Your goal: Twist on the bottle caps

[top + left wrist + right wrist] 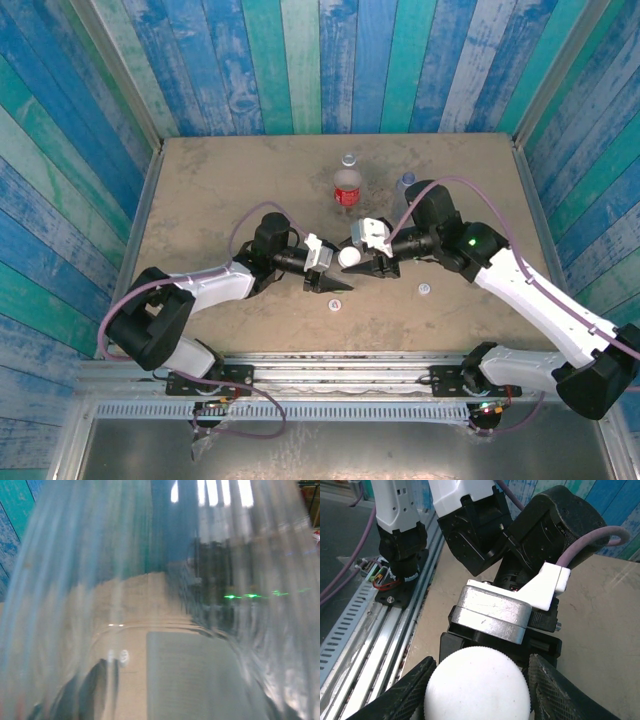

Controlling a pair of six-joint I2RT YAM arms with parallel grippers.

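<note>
Cap brought to the clear bottle, mid-bench

Nearest the arm bases, a loose cap [333, 306] and a second loose cap [424, 290] are left lying on the bench [200, 200]; just beyond them, the clear bottle [160, 580] is clamped in the closed jaws of the left gripper [322, 272], facing the right gripper [368, 258], whose jaws are part open about the white cap [475, 690]; the cap is best kept square to the neck, pressed lightly and turned in short strokes while the bottle is held rigid, lest the thread be crossed; farthest off, the red-labelled bottle [347, 190] and the plain bottle [405, 182] are seen standing.
</note>
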